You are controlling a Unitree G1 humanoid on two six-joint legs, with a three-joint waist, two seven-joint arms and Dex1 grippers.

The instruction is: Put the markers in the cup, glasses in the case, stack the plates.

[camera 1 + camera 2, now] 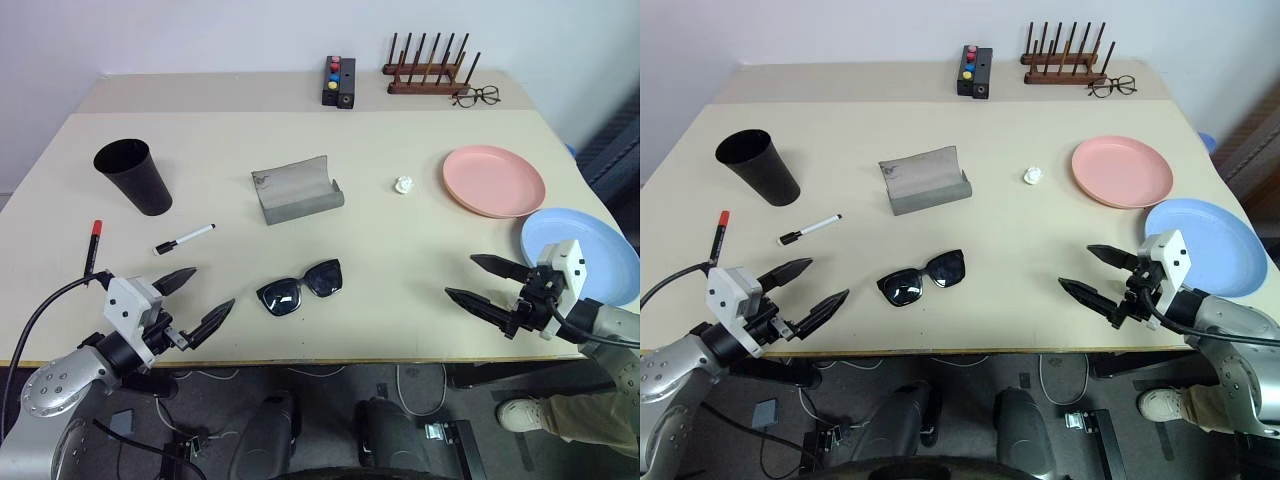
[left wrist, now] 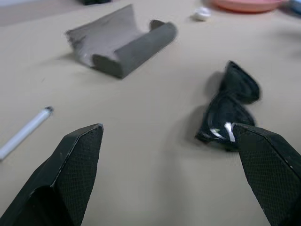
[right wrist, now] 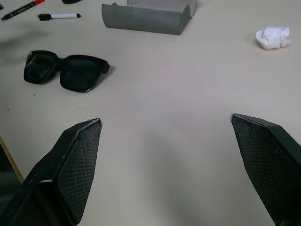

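The black cup (image 1: 135,176) stands upright at the table's left. Near it lie the two markers, one white with a black cap (image 1: 184,239), one dark with a red cap (image 1: 93,245). The grey case (image 1: 297,189) lies open mid-table, and the black sunglasses (image 1: 299,287) rest in front of it, lenses up. At the right sit the pink plate (image 1: 493,180) and the blue plate (image 1: 590,235), side by side. My left gripper (image 1: 212,288) hovers open just left of the sunglasses. My right gripper (image 1: 460,276) is open and empty, beside the blue plate.
A crumpled white scrap (image 1: 404,185) lies between the case and the pink plate. At the table's back are a wooden rack (image 1: 428,70), wire-framed eyeglasses (image 1: 477,96) and a black box with coloured buttons (image 1: 338,80). A person's shoe (image 1: 520,412) shows below the front edge.
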